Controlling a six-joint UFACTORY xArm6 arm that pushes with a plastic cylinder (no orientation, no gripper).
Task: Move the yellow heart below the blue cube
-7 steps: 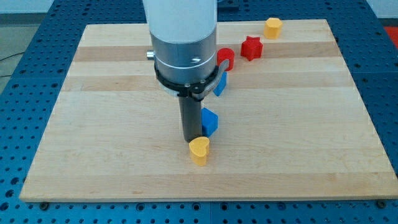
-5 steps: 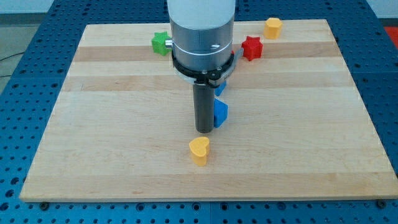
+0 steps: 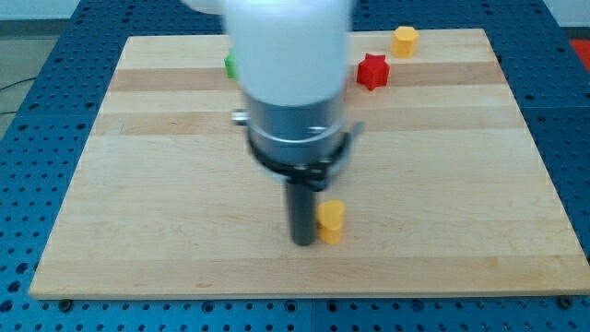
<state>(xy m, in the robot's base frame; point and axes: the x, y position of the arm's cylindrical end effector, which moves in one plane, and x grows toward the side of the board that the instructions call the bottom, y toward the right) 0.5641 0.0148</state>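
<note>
The yellow heart (image 3: 330, 221) lies on the wooden board near the view's bottom centre. My tip (image 3: 302, 243) stands just to its left, touching or nearly touching it. The rod and the arm's body cover the middle of the board. The blue cube does not show; the arm hides it.
A red star-shaped block (image 3: 371, 71) lies at the top right. A yellow block (image 3: 404, 41) sits further right near the board's top edge (image 3: 442, 31). A green block (image 3: 229, 66) peeks out at the arm's left.
The arm has come down toward the view's bottom. The yellow heart has slid to the right. The blue cube and the other blue block are now hidden behind the arm.
</note>
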